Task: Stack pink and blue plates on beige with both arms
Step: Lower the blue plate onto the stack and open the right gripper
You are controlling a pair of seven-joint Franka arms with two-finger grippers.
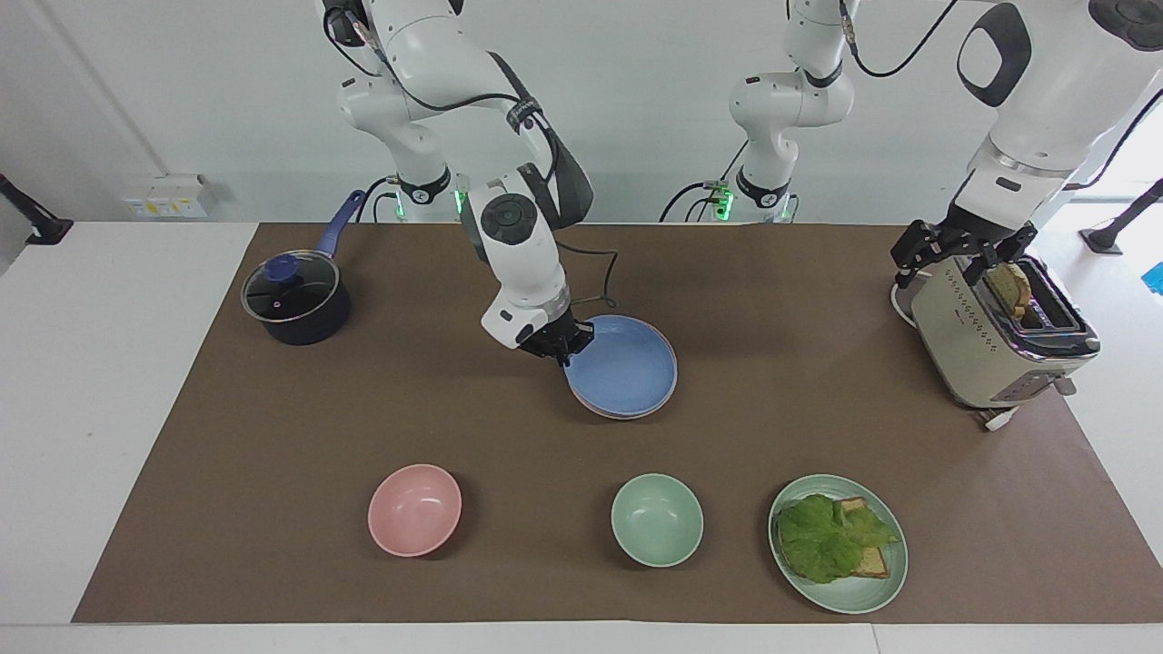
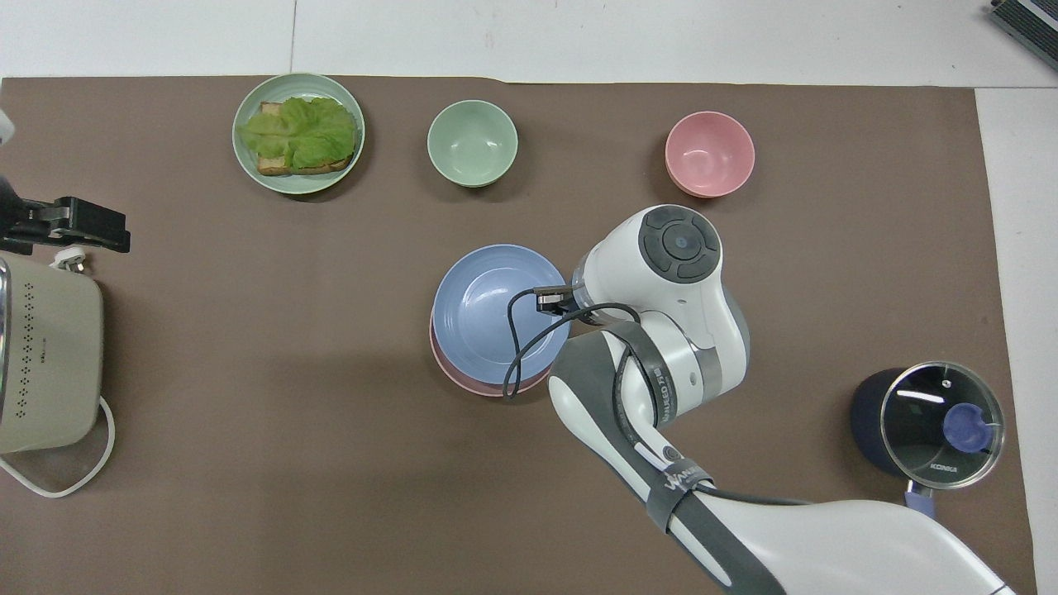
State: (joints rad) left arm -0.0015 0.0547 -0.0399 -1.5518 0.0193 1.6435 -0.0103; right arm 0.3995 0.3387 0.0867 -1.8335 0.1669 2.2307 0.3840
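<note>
The blue plate [image 1: 627, 368] [image 2: 488, 314] hangs just above the pink plate [image 1: 627, 416] [image 2: 463, 382] in the middle of the brown mat. Only a thin pink edge shows under it. My right gripper [image 1: 561, 348] is shut on the blue plate's rim, at the side toward the right arm's end; in the overhead view the wrist covers its fingers. The beige plate is hidden. My left gripper [image 1: 965, 257] [image 2: 74, 223] hangs open over the toaster [image 1: 995, 341] and holds nothing.
A pink bowl [image 1: 414, 510], a green bowl [image 1: 657, 520] and a green plate with lettuce and bread [image 1: 838, 542] line the mat's edge farthest from the robots. A lidded dark pot [image 1: 295, 298] stands near the right arm's base. Toast sticks out of the toaster.
</note>
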